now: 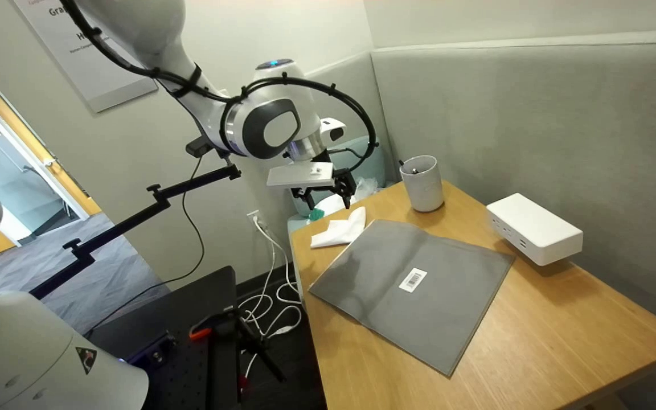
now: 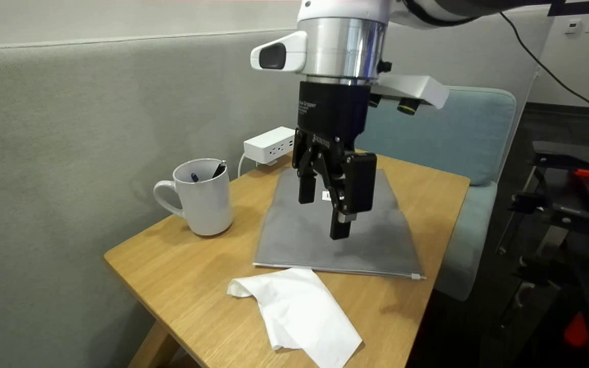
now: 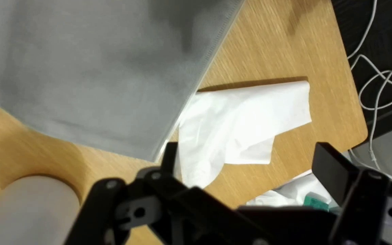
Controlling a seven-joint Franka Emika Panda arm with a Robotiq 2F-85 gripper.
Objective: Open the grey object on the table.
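Gaping low in the wrist view: black two-fingered gripper! Creased white sheet, mid-frame, touches flat grey folder, whose white label only exterior views show.

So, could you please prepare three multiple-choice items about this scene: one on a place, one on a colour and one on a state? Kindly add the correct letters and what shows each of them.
1. Where is the barcode label?
A) On the floor
B) On the folder
C) On the power strip

2. What colour is the napkin?
A) Red
B) Blue
C) White

3. What is the state of the gripper?
A) Open, holding nothing
B) Shut on the folder
C) Shut on the napkin

1: B, since an exterior view shows the barcode label on the grey upper face of the folder.
2: C, since the napkin looks white in all three views.
3: A, since in the wrist view the fingers stand well apart with nothing gripped between them.
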